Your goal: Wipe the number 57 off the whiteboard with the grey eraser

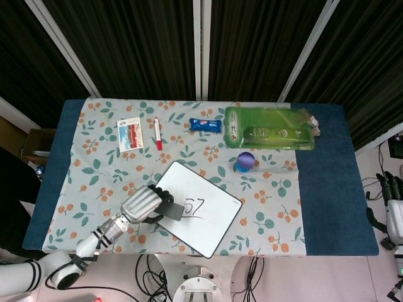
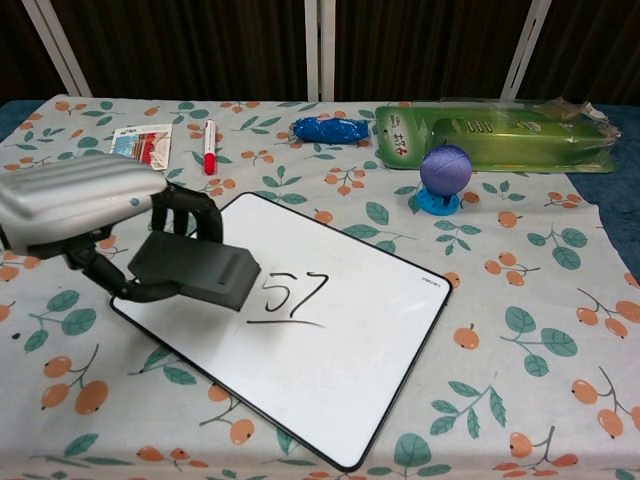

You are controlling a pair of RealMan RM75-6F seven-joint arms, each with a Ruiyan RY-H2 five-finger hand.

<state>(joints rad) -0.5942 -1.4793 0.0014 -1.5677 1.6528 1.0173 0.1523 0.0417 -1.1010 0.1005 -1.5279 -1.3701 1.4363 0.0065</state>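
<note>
The left hand (image 2: pixel 85 205) grips the grey eraser (image 2: pixel 196 272) with its dark fingers (image 2: pixel 190 215) curled over the block's far edge and the thumb under its near left side, holding it over the left part of the whiteboard (image 2: pixel 330 350), just left of the written 57 (image 2: pixel 292 297). The right hand (image 1: pixel 395 211) shows only at the far right edge of the head view, well apart from the table (image 1: pixel 334 189); its fingers are open.

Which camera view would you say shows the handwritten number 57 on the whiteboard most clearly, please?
The chest view: the handwritten number 57 appears large, with its underline, beside the grey block eraser. The head view shows the same digits small, with the eraser close to them.
</note>
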